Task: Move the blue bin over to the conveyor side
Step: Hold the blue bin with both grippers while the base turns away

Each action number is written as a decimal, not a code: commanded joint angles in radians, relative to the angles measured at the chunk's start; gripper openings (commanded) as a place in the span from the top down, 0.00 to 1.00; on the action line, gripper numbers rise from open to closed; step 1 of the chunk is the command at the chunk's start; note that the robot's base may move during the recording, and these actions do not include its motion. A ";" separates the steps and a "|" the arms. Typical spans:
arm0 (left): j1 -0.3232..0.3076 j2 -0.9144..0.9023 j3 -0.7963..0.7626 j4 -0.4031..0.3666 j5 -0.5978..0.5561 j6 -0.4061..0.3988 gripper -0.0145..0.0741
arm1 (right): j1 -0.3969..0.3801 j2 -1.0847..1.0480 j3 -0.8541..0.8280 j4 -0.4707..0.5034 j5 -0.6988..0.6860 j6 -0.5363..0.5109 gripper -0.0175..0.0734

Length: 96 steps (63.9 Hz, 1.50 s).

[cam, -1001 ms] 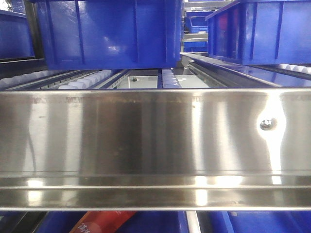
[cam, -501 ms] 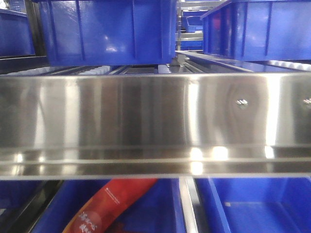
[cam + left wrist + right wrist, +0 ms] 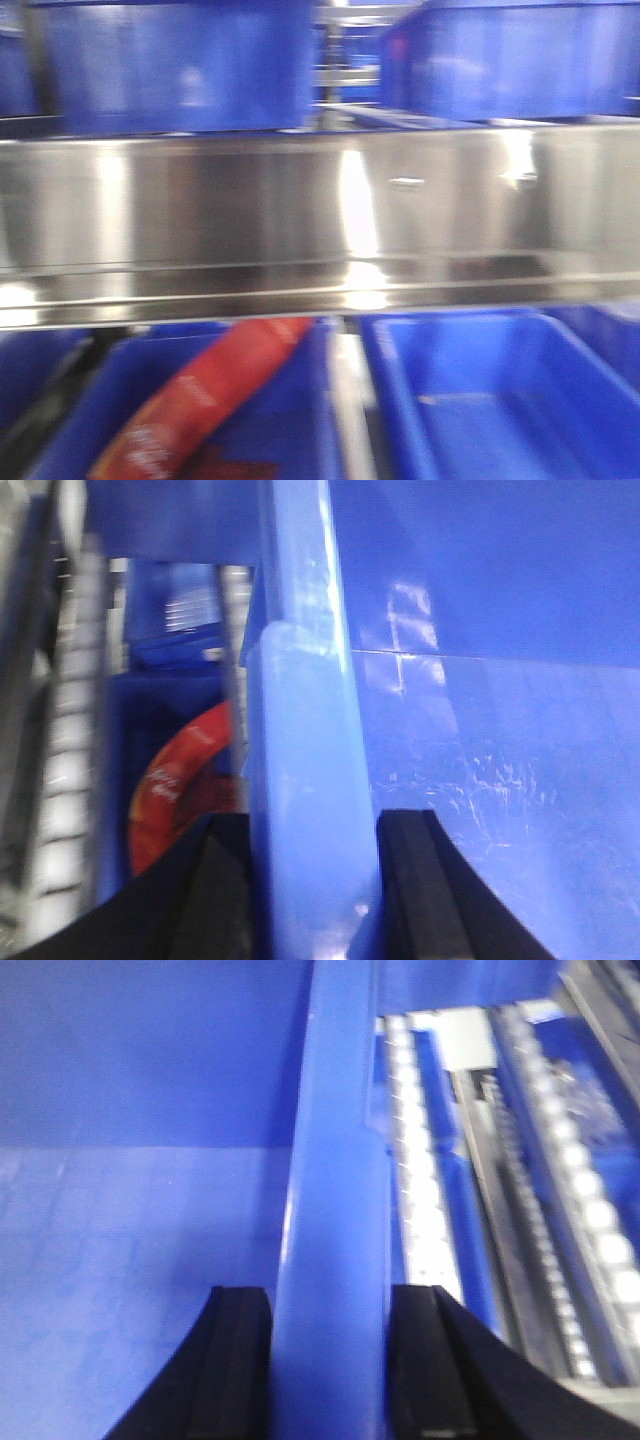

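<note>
The blue bin [image 3: 480,400] shows empty at the lower right of the front view, below the steel rail. In the left wrist view, my left gripper [image 3: 312,880] is shut on the bin's thick left rim [image 3: 300,730], one finger outside and one inside. My right gripper [image 3: 330,1360] is shut on the right rim [image 3: 335,1160] in the same way. The bin's scuffed inner floor [image 3: 500,780] shows beside the left fingers. The conveyor is out of view.
A shiny steel rail [image 3: 200,220] crosses the front view. Two blue bins [image 3: 180,70] [image 3: 520,60] stand above it. A neighbouring blue bin holds a red package [image 3: 210,390] [image 3: 170,790] on the left. White roller tracks [image 3: 425,1190] [image 3: 580,1190] run on the right of the right wrist view.
In the front view the steel rail and upper bins have slid up and left in the frame. More of the lower bins and red package now shows. The picture has grown blurred.
</note>
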 commanded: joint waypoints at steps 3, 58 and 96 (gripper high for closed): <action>0.000 -0.022 -0.012 0.038 -0.088 0.010 0.86 | -0.005 -0.019 -0.013 -0.072 -0.088 -0.017 0.90; 0.000 -0.022 -0.012 0.038 -0.088 0.010 0.86 | -0.005 -0.019 -0.013 -0.072 -0.088 -0.017 0.90; 0.000 -0.022 -0.012 0.038 -0.088 0.010 0.86 | -0.005 -0.019 -0.013 -0.072 -0.088 -0.017 0.90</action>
